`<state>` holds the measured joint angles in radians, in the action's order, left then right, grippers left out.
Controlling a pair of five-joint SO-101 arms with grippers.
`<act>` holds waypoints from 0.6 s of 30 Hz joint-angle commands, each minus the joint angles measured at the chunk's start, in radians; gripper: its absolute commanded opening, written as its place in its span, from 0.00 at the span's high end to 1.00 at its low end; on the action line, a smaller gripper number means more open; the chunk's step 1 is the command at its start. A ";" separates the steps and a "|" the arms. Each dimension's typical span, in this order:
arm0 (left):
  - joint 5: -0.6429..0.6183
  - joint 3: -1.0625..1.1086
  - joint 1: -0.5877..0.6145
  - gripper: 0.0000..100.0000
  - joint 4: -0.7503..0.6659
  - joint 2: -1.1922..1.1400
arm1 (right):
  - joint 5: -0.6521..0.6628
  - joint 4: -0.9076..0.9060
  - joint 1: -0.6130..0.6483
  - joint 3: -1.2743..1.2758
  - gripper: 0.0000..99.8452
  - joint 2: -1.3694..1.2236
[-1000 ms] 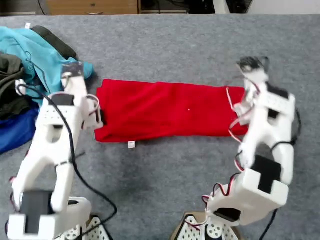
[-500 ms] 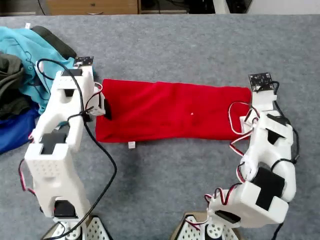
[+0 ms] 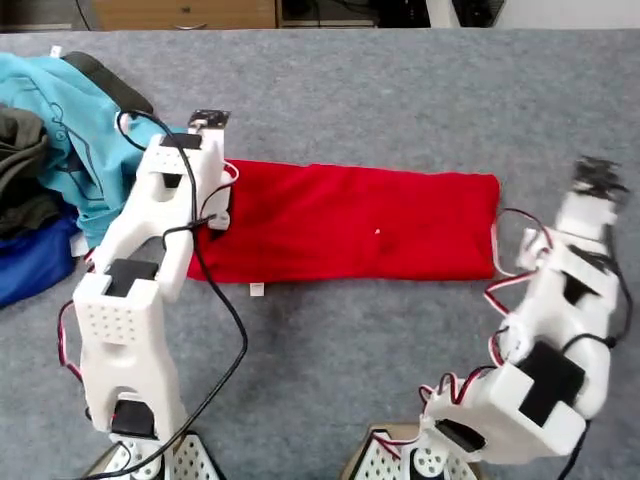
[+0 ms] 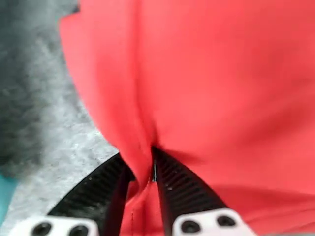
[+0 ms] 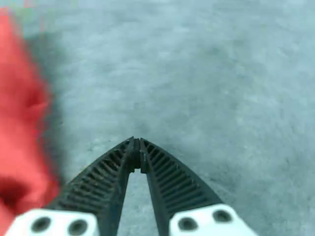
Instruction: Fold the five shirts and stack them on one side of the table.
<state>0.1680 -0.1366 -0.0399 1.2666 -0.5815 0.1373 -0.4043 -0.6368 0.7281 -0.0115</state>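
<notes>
A red shirt [image 3: 360, 220], folded into a long strip, lies across the middle of the grey table. My left gripper [image 3: 213, 218] is at the strip's left end. The left wrist view shows this gripper [image 4: 151, 174] shut on a pinched fold of the red shirt [image 4: 221, 73]. My right gripper [image 3: 595, 190] is off the strip's right end, over bare table. In its own view the right gripper [image 5: 136, 150] is shut with nothing in it, and the red shirt [image 5: 19, 123] lies beside it.
A heap of other shirts lies at the far left: a teal one [image 3: 70, 110], a dark olive one [image 3: 20, 160] and a blue one [image 3: 35, 255]. A small white tag [image 3: 257, 290] sticks out under the red strip. Bare grey table [image 3: 400, 90] lies behind and in front.
The left arm has shifted right and farther back, and its gripper has shut on the left end of the red shirt. The right arm has swung right, away from the shirt's right end.
</notes>
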 commanded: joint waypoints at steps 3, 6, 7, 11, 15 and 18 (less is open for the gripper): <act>0.026 -0.117 -0.100 0.98 0.242 0.097 | -0.077 0.061 -0.028 -0.045 1.00 0.010; 0.026 -0.236 -0.235 0.98 0.362 0.183 | -0.084 0.052 -0.030 -0.070 1.00 -0.015; 0.025 -0.281 -0.285 0.98 0.391 0.202 | -0.084 0.040 -0.030 -0.071 1.00 -0.018; -0.089 -0.411 -0.477 0.98 0.473 0.217 | -0.078 0.008 -0.024 -0.073 1.00 -0.018; -0.193 -0.542 -0.569 0.98 0.442 0.168 | -0.078 0.006 -0.022 -0.084 1.00 -0.027; -0.262 -0.658 -0.586 0.98 0.382 0.094 | -0.078 0.006 -0.021 -0.084 1.00 -0.027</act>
<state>-0.0284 -0.6674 -0.6015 1.6962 -0.4603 0.0637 -0.3936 -0.6536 0.7112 -0.0437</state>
